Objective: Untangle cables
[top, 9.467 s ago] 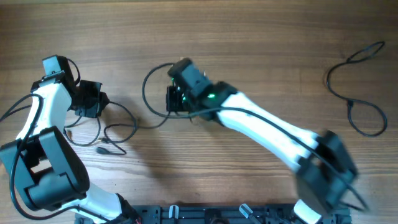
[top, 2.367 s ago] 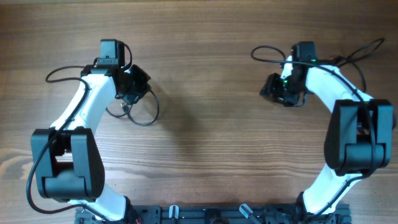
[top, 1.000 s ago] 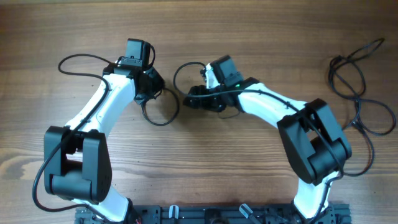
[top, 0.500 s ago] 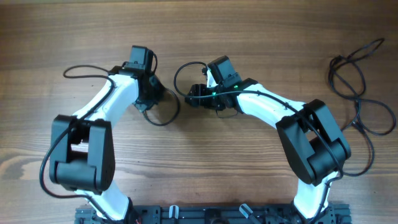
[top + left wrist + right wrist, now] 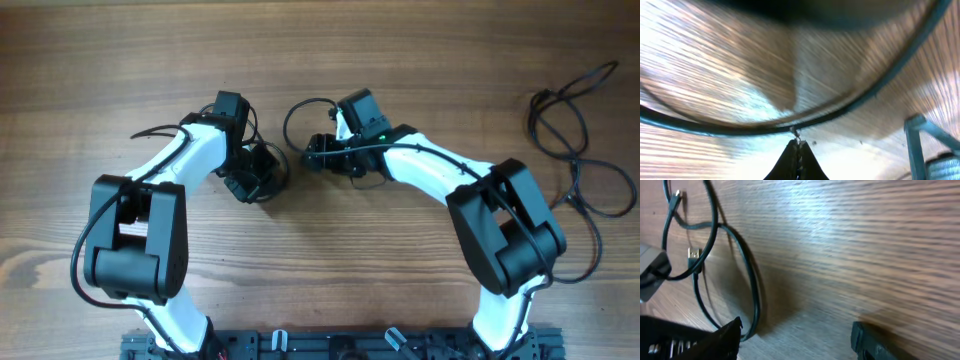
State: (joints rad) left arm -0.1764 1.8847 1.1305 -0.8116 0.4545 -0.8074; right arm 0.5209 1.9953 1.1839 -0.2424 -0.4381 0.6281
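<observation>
**L gripper clamped at looped cable, R gripper wide open beside it**

L gripper (image 5: 255, 180) is clenched tight. In the L wrist cam its fingers meet in one dark wedge w/ no gap. Their tip sits right against the looped cable (image 5: 740, 131), which arcs across the whole frame, and a tiny shiny bit shows at the tip. Can't tell whether the strand is actually pinched or only touched.

R gripper (image 5: 318, 160) is released, jaws spread wide. In the R wrist cam its two dark fingers sit at the bottom corners w/ only table wood btwn them, so it holds nothing.

Overhead shows both arms bent inward, w/ the grippers near each other at mid-table. The looped cable is mostly hidden under the L gripper there, and only an edge peeks out on the side toward the R gripper. Only overhead shows the cable bundle (image 5: 541, 97): loose crossing strands near the table edge on the R arm's side, well apart from both grippers.

R wrist cam adds detail overhead lacks. The looped cable lies flat in overlapping loops just ahead of the R gripper, w/ a metallic USB-type plug (image 5: 692, 255) and a small plug end (image 5: 676, 197) further up. L wrist cam is v. close and blurred, showing little beyond the arc and wood grain.

The table (image 5: 400, 40) is brown wood-grain planks, w/ bright glare in both wrist views. A black rail (image 5: 330, 345) runs along the bottom edge of overhead, by the arm bases. The room beyond isn't visible.
</observation>
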